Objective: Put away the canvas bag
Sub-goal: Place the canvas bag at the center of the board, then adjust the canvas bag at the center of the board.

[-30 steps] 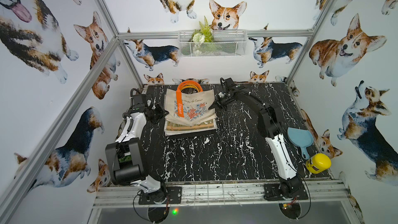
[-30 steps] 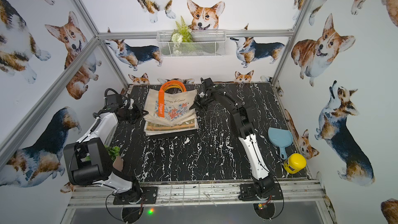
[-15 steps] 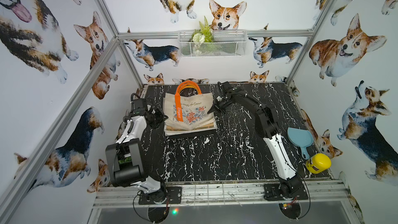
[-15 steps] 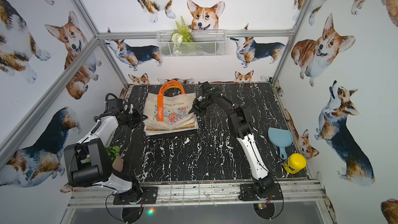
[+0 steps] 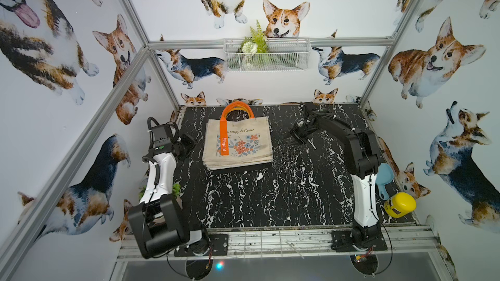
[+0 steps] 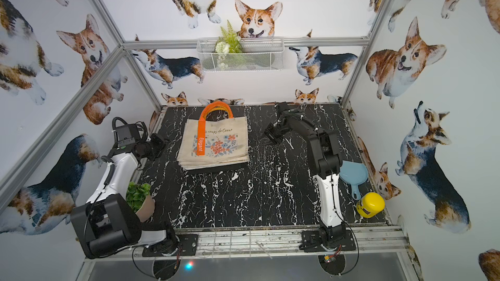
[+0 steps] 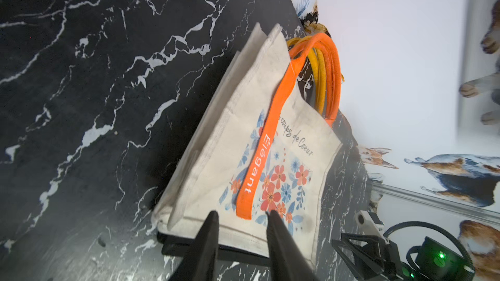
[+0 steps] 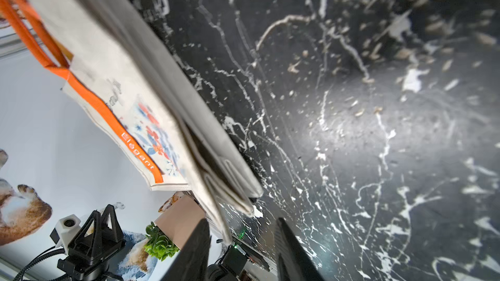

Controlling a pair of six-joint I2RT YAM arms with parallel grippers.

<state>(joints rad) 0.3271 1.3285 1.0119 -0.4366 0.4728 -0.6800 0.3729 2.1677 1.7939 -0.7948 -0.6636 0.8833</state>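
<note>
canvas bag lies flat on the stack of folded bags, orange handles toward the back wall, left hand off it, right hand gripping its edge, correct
No: the right hand is not gripping the canvas bag. In both top views it sits apart from the bag's edge, open with nothing between its jaws. The rest holds.

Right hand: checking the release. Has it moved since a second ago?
Yes: the right hand has backed off the cream canvas bag, toward the yellow plastic jar.
</note>
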